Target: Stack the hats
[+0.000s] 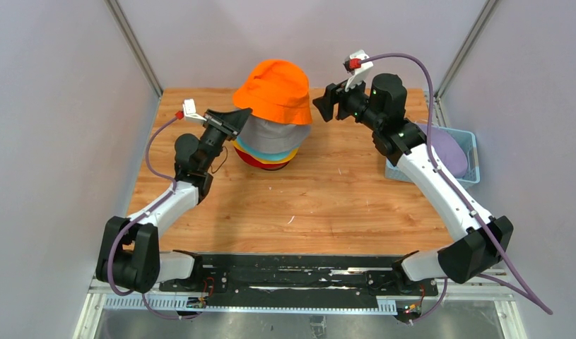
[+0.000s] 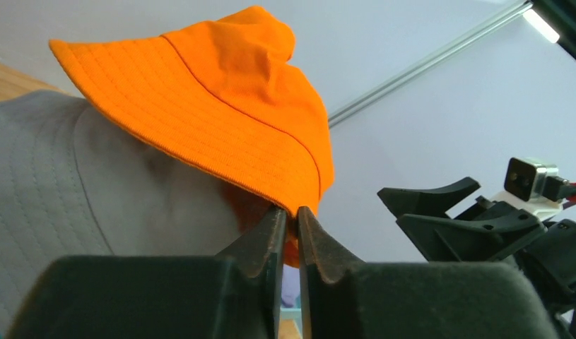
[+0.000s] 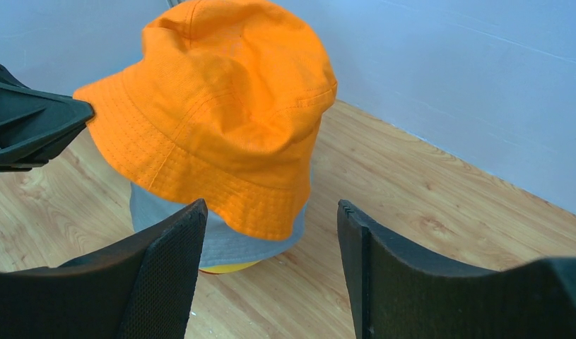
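My left pincer (image 2: 290, 212) clamps the stitched brim of the soft orange hat (image 2: 221, 106) at frame centre, while my right pincer (image 3: 271, 210) gapes apart.

No text, label, brand, number or sign can be read in any of the three views; the hats, arms and worktop show only plain surfaces.
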`<state>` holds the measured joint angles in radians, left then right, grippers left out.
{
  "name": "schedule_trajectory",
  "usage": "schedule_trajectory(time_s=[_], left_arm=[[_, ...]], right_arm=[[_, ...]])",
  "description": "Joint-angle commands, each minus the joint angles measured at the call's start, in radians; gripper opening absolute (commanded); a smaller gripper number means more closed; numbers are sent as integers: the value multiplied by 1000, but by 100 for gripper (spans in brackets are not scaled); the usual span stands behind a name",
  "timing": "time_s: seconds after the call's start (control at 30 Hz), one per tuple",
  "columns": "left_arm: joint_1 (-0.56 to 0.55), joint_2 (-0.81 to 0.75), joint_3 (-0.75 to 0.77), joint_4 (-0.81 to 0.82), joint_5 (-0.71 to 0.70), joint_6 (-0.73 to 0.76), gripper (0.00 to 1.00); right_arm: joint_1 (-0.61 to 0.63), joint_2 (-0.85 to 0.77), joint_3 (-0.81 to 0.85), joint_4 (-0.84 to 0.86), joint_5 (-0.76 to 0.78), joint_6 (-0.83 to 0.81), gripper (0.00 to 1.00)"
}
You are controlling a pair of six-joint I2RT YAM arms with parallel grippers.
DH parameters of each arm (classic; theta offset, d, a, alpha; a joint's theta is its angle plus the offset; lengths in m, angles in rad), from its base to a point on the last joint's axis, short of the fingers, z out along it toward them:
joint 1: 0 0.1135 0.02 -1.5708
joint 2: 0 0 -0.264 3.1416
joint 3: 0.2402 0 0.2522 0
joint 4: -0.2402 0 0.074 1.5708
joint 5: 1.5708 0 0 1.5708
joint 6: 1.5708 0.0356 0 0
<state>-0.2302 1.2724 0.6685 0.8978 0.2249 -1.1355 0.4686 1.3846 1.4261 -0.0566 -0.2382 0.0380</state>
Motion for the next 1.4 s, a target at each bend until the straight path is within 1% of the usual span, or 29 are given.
schedule_trajectory(time_s=[0.0,0.03,0.07,0.17,0.37,0.53,0.63,0.9,1.0,1.23,1.37], left_arm=[[7,-21,5,50,0,14,7],[7,-24,-2,52,-2,15,1],[6,-29,-10,54,-2,18,0],[6,-54,-60,55,-10,24,0],[6,-117,-231,75,-67,56,0],[7,-82,-312,150,-102,73,0],[17,-6,-308,234,-92,56,0],[139,195,-285,432,-35,-58,0],[164,254,-273,510,-16,-85,0],[181,357,-174,560,12,-121,0],[191,404,-87,504,23,-113,0]], right_arm=[[-19,-7,-10,24,5,10,67],[-21,-6,-11,24,5,10,67],[-21,-8,-13,24,5,11,67],[-22,-9,-19,26,9,11,66],[-25,6,-30,27,11,17,66],[-25,24,-67,54,1,40,66],[-25,34,-81,58,0,48,66],[-27,31,-114,61,14,47,66],[-30,38,-115,62,11,45,66],[-30,78,-111,77,-8,58,66],[-30,105,-109,90,-22,71,65]])
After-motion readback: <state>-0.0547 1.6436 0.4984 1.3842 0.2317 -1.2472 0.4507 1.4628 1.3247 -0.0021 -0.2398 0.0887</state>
